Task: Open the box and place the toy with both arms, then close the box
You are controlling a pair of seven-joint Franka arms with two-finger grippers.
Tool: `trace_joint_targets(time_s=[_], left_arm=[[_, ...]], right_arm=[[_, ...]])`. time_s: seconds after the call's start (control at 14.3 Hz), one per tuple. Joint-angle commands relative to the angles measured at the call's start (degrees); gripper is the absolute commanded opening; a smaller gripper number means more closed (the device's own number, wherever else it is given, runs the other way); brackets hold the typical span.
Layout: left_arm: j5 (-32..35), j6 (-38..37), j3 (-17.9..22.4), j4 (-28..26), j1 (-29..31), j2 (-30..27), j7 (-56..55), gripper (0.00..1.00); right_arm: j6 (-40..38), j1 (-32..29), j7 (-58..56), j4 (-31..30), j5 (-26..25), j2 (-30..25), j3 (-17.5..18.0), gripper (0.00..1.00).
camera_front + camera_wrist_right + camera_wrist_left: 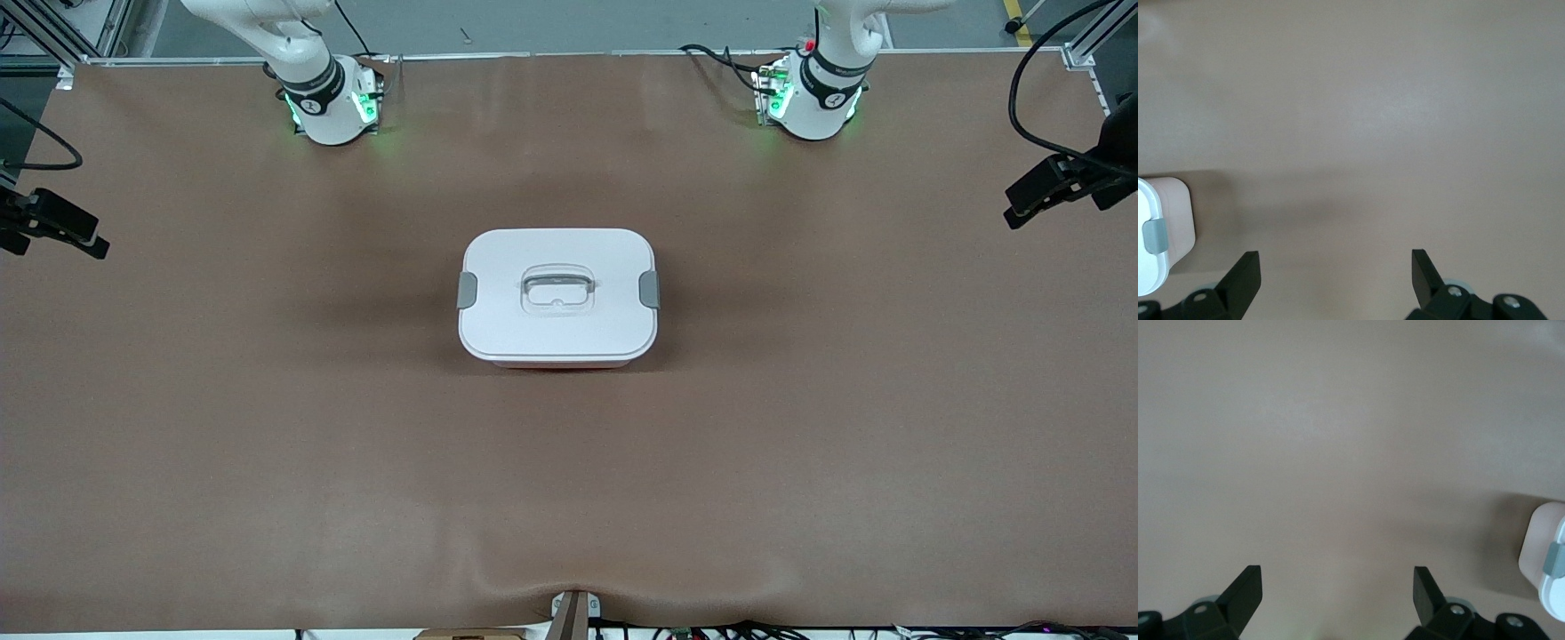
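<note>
Both grippers, left gripper [1337,593] and right gripper [1335,277], hang spread wide above bare table [800,444], box [557,298] closed mid-table.

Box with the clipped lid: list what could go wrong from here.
1. Both grey side clips look latched on the box; lifting the white lid before releasing both could drag the whole box.
2. No toy is visible on the table, so placing may stall.

front: high, facing arms | wrists: look down at table [1338,453] | shared: box [557,298]
</note>
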Motion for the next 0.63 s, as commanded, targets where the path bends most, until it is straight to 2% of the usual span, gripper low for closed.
trace_joint_targets(time_s=[0.0,0.56], left_arm=[[-0.83,-0.01,1.56,-3.21,-1.61,-2.8,1.51,1.0],[-0.74,0.16,2.44,-2.51,-2.4,-2.45,1.69,1.0]], right_arm=[[-0.52,-1.15,0.0,0.44,0.96,-0.31,0.47,1.0],[-0.87,-1.07,0.0,0.36,0.96,-0.23,0.47,1.0]])
